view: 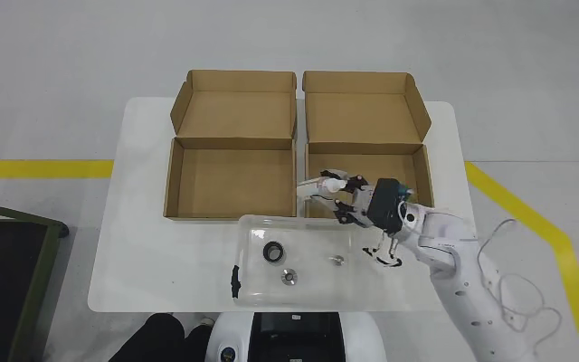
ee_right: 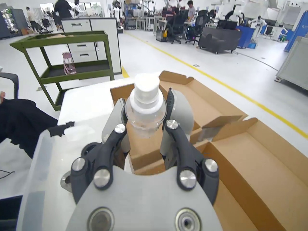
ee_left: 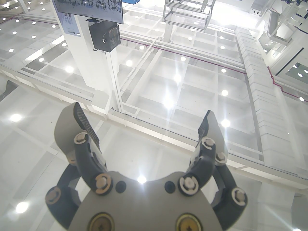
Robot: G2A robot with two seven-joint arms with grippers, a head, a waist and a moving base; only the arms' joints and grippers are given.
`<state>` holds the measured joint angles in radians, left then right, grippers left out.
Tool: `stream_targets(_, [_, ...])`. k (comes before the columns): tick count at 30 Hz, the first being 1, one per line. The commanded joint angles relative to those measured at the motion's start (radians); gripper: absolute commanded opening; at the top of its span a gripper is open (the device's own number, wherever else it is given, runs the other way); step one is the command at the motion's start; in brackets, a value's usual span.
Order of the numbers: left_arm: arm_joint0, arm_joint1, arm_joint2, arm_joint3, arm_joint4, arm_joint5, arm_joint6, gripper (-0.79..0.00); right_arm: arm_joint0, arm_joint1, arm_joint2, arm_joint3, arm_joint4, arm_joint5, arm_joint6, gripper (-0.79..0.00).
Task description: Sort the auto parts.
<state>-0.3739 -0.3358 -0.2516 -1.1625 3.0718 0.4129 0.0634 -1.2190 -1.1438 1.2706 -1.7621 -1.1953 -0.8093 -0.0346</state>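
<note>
There are two open cardboard boxes side by side on the white tabletop: the left box and the right box, each with its lid flap folded back on the far side. One clear bin sits in front of them, and its far rim is just beside the near walls of the boxes. Three small parts lie apart in the bin: one black ring, one metal disc and one small bolt. A fourth part, a white-capped part, is squeezed between the fingers of the right end effector. The right arm comes in from the near right, passes to the right of the bin, and holds the part cap up over the near left corner of the right box, close to the walls where the two boxes meet. The left end effector points up at the ceiling with its fingers spread wide. Bare tabletop runs along the left side, the right side and the near left corner.
</note>
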Motion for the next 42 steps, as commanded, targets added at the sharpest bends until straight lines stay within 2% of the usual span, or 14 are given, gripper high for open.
stream_targets(1, [0.000,0.000,0.000,0.000,0.000,0.000,0.000,0.000,0.012,0.001,0.003,0.023,-0.003,0.015,0.031,-0.785])
stream_targets(12, [0.000,0.000,0.000,0.000,0.000,0.000,0.000,0.000,0.085,0.000,-0.028,0.130,-0.055,0.074,0.180,-0.785])
stream_targets(28, [0.000,0.000,0.000,0.000,0.000,0.000,0.000,0.000,0.157,-0.011,-0.100,0.242,-0.118,0.154,0.232,-0.785])
stream_targets(33, [0.000,0.000,0.000,0.000,0.000,0.000,0.000,0.000,0.171,-0.014,-0.115,0.260,-0.111,0.159,0.256,-0.597])
stream_targets(39, [0.000,0.000,0.000,0.000,0.000,0.000,0.000,0.000,0.178,-0.015,-0.123,0.270,-0.101,0.163,0.278,-0.517])
stream_targets(42, [0.000,0.000,0.000,0.000,0.000,0.000,0.000,0.000,0.179,-0.015,-0.126,0.273,-0.095,0.165,0.288,-0.403])
